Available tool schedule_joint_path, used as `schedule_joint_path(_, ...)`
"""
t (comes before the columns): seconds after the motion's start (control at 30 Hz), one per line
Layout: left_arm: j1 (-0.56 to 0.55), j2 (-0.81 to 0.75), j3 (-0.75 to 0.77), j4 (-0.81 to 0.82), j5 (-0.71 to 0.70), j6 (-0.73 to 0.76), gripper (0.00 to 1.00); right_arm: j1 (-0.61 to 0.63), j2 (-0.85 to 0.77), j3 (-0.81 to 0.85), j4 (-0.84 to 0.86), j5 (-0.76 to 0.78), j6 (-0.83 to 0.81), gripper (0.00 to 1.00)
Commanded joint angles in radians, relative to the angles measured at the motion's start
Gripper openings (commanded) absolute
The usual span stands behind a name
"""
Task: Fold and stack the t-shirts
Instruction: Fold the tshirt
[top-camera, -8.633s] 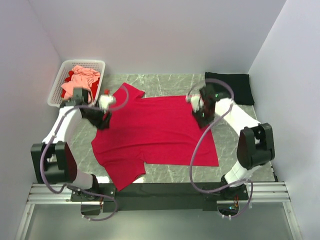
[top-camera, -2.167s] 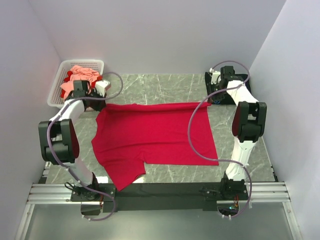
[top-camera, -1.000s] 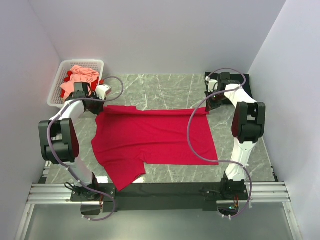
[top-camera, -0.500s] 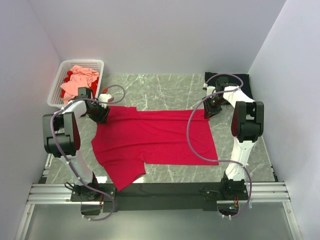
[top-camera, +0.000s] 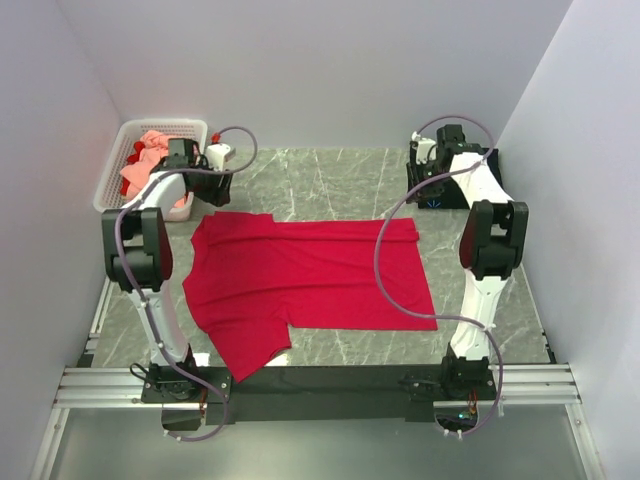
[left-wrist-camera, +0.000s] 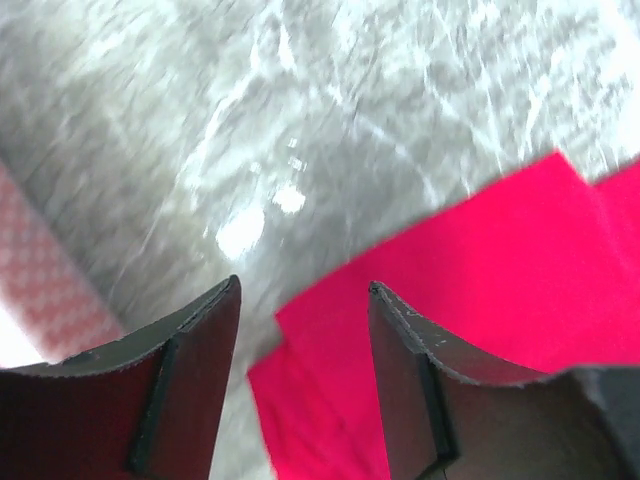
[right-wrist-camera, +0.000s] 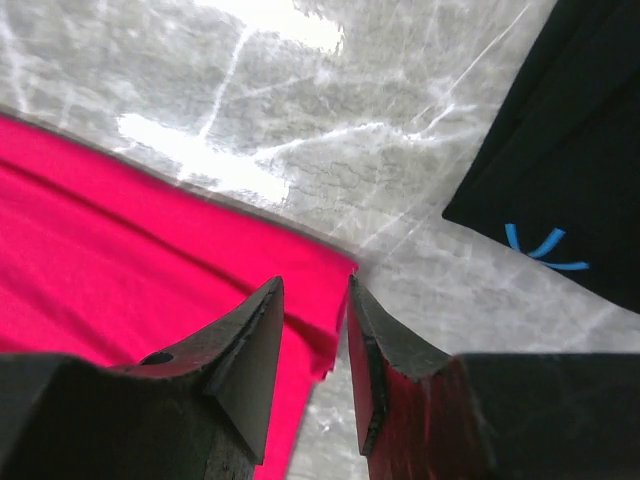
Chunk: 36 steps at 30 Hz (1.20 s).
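A crimson-red t-shirt (top-camera: 310, 275) lies spread flat on the marble table, its far edge straight. The left gripper (top-camera: 212, 158) hovers past the shirt's far left corner, beside the basket. Its jaws are open in the left wrist view (left-wrist-camera: 303, 286), with the red cloth (left-wrist-camera: 480, 260) below and nothing between them. The right gripper (top-camera: 428, 172) hangs over the far right corner, open (right-wrist-camera: 315, 281) above the red shirt's corner (right-wrist-camera: 120, 230). Next to it lies the folded black t-shirt (right-wrist-camera: 570, 120) with its blue mark (right-wrist-camera: 545, 245). A salmon-pink t-shirt (top-camera: 142, 150) sits bunched in the basket.
The white lattice basket (top-camera: 112, 185) stands at the far left corner against the wall. The black shirt (top-camera: 420, 195) lies at the far right, mostly hidden under the right arm. White walls close in the back and both sides. A metal rail (top-camera: 320, 385) runs along the near edge.
Both grippers opened and let go of the red shirt's far edge, then drew back from it. The left moved toward the basket and the right toward the black shirt. The shirt lies still.
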Motion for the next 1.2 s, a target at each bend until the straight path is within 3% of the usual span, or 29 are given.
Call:
schedule_joint_path(0.0,-0.013,0.063,0.035,0.014,-0.072,-0.060,0.60,0.009,0.043,0.028,-0.019,0.000,0.032,0.39)
schedule_joint_path(0.17,-0.032,0.112,0.041,0.017,-0.125,-0.076,0.62,0.035,0.044,0.016,-0.008,0.000,0.038,0.39)
schedule_joint_path(0.5,-0.039,0.139,-0.022,-0.015,-0.076,-0.094,0.61,0.035,0.041,0.004,0.001,0.018,0.036,0.39)
schedule_joint_path(0.7,-0.045,0.146,-0.034,-0.024,-0.063,-0.117,0.44,0.035,0.046,0.009,0.003,0.021,0.038,0.38)
schedule_joint_path(0.9,-0.045,0.134,0.016,-0.035,-0.065,-0.125,0.13,0.035,0.056,0.021,0.000,0.015,0.039,0.37)
schedule_joint_path(0.93,-0.045,0.128,0.029,-0.038,-0.059,-0.120,0.05,0.035,0.055,0.021,0.000,0.012,0.039,0.36)
schedule_joint_path(1.17,-0.045,0.036,0.032,-0.055,-0.017,-0.099,0.01,0.035,0.038,0.001,0.006,0.018,0.036,0.35)
